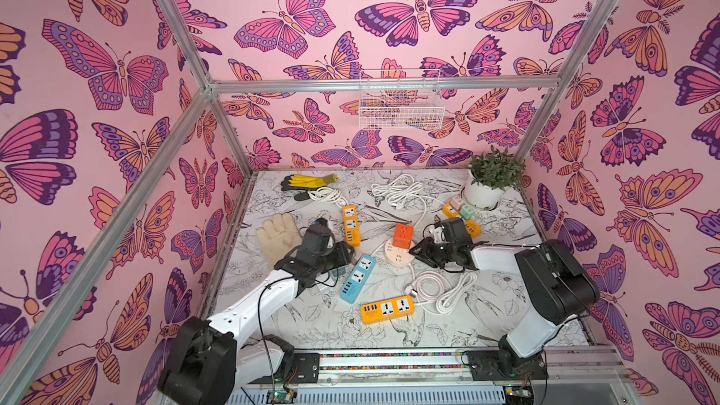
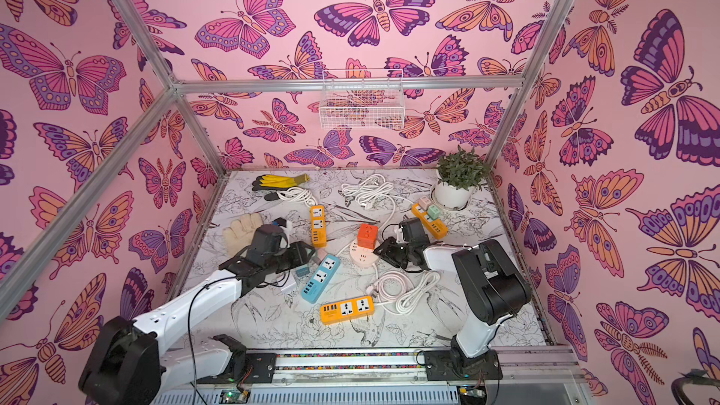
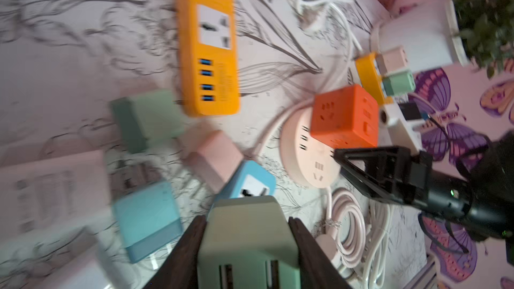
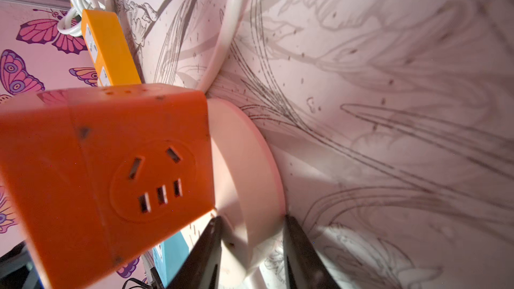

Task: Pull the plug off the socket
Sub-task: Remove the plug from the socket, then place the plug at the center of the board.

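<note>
My left gripper (image 3: 246,219) is shut on a pale green plug (image 3: 250,246); two slots show on the face turned to the wrist camera. Just past it lies the end of the blue socket strip (image 3: 251,183), one outlet showing bare. In both top views that gripper (image 1: 342,264) hangs at the blue strip's (image 1: 357,278) left edge. My right gripper (image 4: 253,218) is opening at the rim of the round pink socket (image 4: 244,162). An orange cube adapter (image 4: 111,162) sits plugged on that disc (image 1: 397,254).
Loose green (image 3: 144,120), pink (image 3: 214,157) and blue (image 3: 147,218) plugs lie beside the left gripper. Three orange strips (image 1: 387,308) (image 1: 350,225) (image 1: 461,220), white cable coils (image 1: 444,290), gloves (image 1: 277,233) and a potted plant (image 1: 493,177) crowd the table.
</note>
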`<action>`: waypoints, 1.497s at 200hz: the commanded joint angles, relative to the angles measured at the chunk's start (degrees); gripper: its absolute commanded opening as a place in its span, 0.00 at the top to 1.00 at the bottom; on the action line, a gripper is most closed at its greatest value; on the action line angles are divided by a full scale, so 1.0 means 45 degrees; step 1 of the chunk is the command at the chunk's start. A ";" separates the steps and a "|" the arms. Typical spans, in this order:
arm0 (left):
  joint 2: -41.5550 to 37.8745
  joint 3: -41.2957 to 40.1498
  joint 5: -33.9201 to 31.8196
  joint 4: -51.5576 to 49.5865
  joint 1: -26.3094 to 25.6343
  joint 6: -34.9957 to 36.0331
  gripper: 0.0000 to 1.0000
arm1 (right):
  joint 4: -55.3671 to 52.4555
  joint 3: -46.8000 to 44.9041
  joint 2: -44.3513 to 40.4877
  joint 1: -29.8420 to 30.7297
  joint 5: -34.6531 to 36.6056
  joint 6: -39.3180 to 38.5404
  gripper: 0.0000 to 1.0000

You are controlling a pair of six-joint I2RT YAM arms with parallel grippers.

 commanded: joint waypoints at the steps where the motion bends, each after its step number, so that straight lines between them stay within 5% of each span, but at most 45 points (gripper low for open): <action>1: -0.0420 -0.0359 0.0807 0.0790 0.1358 -0.1561 0.69 | -0.2292 -0.0105 0.0249 -0.0007 0.1633 -0.0630 0.60; 37: 0.1846 0.1013 0.0524 -0.0810 0.2607 -0.2210 0.69 | -0.2277 -0.0085 0.0249 -0.0007 0.1601 -0.0606 0.60; 94: 0.4417 0.2576 -0.0359 -0.1675 0.2952 -0.2898 0.61 | -0.2555 -0.0077 -0.0178 -0.0007 0.1776 -0.0746 0.58; 107: 0.4831 0.2884 -0.0299 -0.1969 0.3124 -0.3026 0.54 | -0.2644 -0.0037 -0.0227 -0.0007 0.1766 -0.0801 0.58; 122: 0.5131 0.3155 -0.0348 -0.2414 0.3194 -0.3123 0.33 | -0.2687 -0.0035 -0.0307 0.0003 0.1795 -0.0823 0.58; 145: 0.5039 0.3285 -0.0837 -0.3023 0.3195 -0.3184 0.07 | -0.2705 -0.0036 -0.0412 -0.0007 0.1779 -0.0883 0.57; 212: 0.2468 0.3149 -0.0907 -0.3100 0.3104 -0.1989 0.08 | -0.2903 0.0091 -0.1221 -0.0006 0.1811 -0.1305 0.56; 266: 0.0931 0.1775 0.3239 0.0978 0.0848 0.2368 0.09 | -0.3254 -0.0387 -0.3667 -0.0007 0.2315 -0.2324 0.54; 299: 0.1923 0.2478 0.1735 0.0823 -0.1858 0.4296 0.10 | -0.2273 -0.1778 -0.6153 -0.0153 0.2419 -0.2874 0.53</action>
